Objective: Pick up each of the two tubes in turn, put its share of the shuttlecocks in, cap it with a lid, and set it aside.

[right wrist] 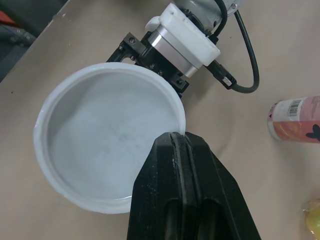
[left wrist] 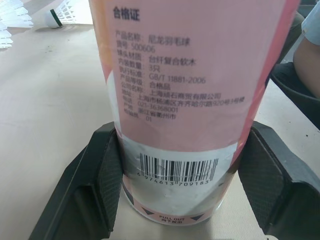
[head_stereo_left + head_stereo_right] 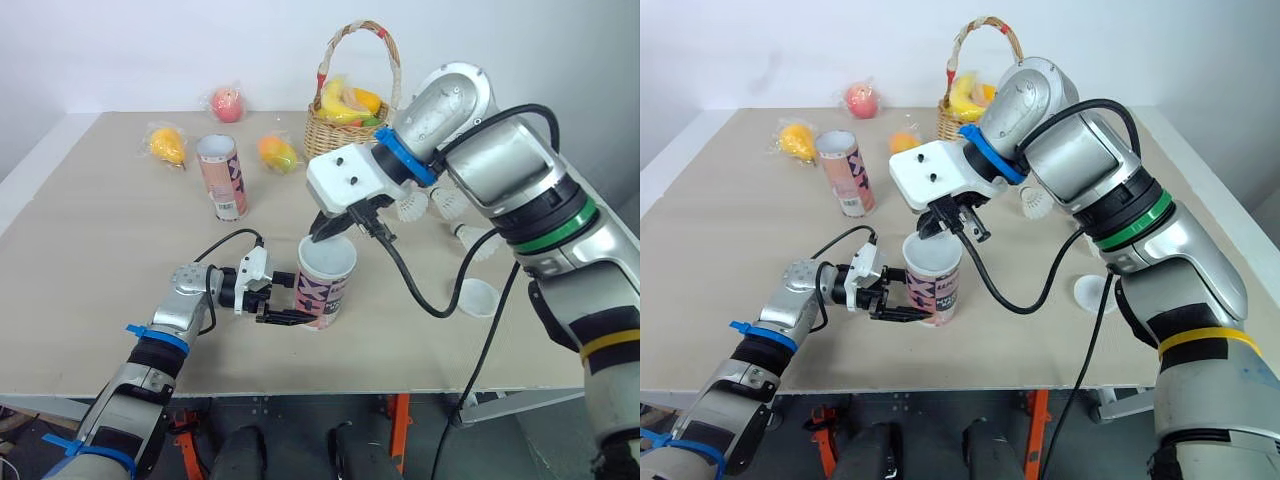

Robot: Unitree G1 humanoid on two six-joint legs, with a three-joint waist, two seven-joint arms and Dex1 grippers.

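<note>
Pink cardboard tube [image 3: 325, 285] sits in front of the wicker basket [image 3: 335, 135], left gripper [image 3: 285, 300] clamped on its base, right gripper [image 3: 332, 230] pinching a white plastic lid [image 1: 107, 137] over it. Edge-only pinch could seat it crooked imo.

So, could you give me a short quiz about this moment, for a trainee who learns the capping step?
1. True or false: the left tool grips the near tube low on its body.
2. The right tool pinches the white lid by its rim. Where is this lid? A at the near tube's top; B at its base; C far off to its side.
3. Fill in: the spare lid lies on the robot's ____ side of the near tube.
Key: 1 true; 2 A; 3 right.
</note>
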